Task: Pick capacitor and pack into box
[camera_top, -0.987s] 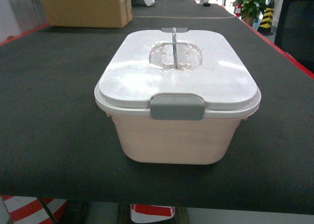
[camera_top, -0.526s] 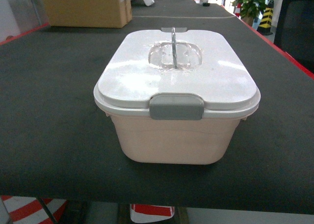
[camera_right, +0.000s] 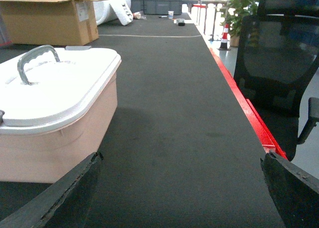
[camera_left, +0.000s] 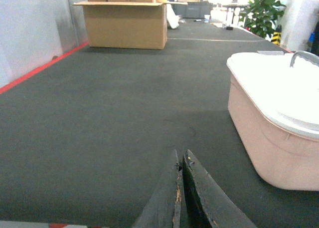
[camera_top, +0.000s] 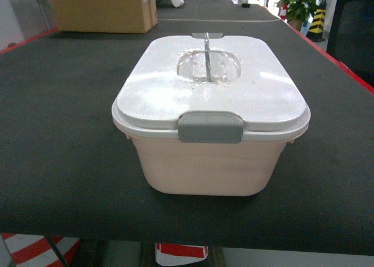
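The box [camera_top: 204, 162], a pale pink tub, stands in the middle of the dark table with its white lid [camera_top: 210, 86] on, the grey front latch [camera_top: 210, 127] down and the thin grey handle [camera_top: 207, 56] upright. The left wrist view has the box [camera_left: 269, 138] to the right of my left gripper [camera_left: 180, 155], which is shut with nothing between its fingers. From the right wrist, the box [camera_right: 55, 138] lies to the left of my right gripper [camera_right: 182, 160], which is wide open and empty. No capacitor shows in any view. Neither gripper appears in the head view.
A brown cardboard carton [camera_top: 102, 9] stands at the table's far left. A black office chair [camera_right: 279, 73] sits beyond the table's red right edge [camera_right: 244, 103]. A potted plant [camera_top: 301, 1] and a striped cone [camera_top: 318, 21] stand far right.
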Controlling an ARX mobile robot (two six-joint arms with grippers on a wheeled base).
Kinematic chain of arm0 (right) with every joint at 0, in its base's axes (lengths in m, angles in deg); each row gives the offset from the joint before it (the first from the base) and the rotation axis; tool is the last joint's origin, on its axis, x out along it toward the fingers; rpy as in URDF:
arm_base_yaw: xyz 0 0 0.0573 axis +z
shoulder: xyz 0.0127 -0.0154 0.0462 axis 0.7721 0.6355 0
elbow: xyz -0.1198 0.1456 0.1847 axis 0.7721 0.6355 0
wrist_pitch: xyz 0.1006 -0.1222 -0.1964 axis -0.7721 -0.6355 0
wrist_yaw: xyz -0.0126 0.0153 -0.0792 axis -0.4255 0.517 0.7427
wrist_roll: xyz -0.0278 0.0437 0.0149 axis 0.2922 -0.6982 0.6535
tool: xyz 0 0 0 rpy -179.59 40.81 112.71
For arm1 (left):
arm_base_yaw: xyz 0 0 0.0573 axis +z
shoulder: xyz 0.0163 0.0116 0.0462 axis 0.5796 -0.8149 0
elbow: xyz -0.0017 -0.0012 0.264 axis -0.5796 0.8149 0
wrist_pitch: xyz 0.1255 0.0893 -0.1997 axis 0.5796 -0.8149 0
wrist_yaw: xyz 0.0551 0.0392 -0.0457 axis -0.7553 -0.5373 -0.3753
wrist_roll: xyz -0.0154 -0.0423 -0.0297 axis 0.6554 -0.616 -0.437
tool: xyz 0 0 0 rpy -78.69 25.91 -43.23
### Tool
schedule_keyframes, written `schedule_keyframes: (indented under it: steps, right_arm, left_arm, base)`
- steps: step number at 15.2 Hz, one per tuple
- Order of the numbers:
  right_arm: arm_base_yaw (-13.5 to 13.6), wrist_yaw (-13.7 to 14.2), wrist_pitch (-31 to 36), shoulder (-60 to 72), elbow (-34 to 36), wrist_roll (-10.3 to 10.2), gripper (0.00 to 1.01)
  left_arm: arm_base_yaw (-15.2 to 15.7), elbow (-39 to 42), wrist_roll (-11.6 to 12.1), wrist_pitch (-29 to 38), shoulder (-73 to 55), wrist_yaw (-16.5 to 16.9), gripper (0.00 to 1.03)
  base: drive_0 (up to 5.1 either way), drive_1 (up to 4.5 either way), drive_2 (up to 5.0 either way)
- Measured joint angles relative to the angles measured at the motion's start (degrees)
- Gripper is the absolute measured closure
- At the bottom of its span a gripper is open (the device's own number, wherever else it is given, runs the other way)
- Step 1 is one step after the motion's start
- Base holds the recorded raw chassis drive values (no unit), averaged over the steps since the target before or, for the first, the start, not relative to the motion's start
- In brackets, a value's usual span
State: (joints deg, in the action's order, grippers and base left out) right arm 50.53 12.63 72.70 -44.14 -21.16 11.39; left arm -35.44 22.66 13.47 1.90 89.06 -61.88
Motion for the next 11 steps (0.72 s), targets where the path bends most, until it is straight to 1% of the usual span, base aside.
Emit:
schedule_keyframes:
  steps: [1, 4, 6, 8, 11]
  right_arm:
    - [0.0, -0.02, 0.07, 0.0, 0.0, 0.0, 0.03]
    - [0.0, -0.02, 0.07, 0.0, 0.0, 0.0, 0.03]
    - [0.0, -0.02, 0.07, 0.0, 0.0, 0.0, 0.03]
    - [0.0, -0.02, 0.07, 0.0, 0.0, 0.0, 0.03]
    - [0.0, -0.02, 0.07, 0.0, 0.0, 0.0, 0.03]
  left_arm:
    - [0.0, 0.0, -0.07, -0.46, 0.0, 0.0, 0.91]
    - [0.0, 0.0, -0.07, -0.31, 0.0, 0.0, 0.54]
    - [0.0, 0.0, -0.07, -0.31, 0.0, 0.0, 0.31]
    - [0.0, 0.0, -0.07, -0.31, 0.0, 0.0, 0.05]
    - [0.0, 0.0, -0.07, -0.31, 0.0, 0.0, 0.05]
  base:
    - [0.0, 0.0, 0.0]
    - [0.0, 0.0, 0.0]
    - [0.0, 0.0, 0.0]
    - [0.0, 0.0, 0.0]
    - [0.0, 0.0, 0.0]
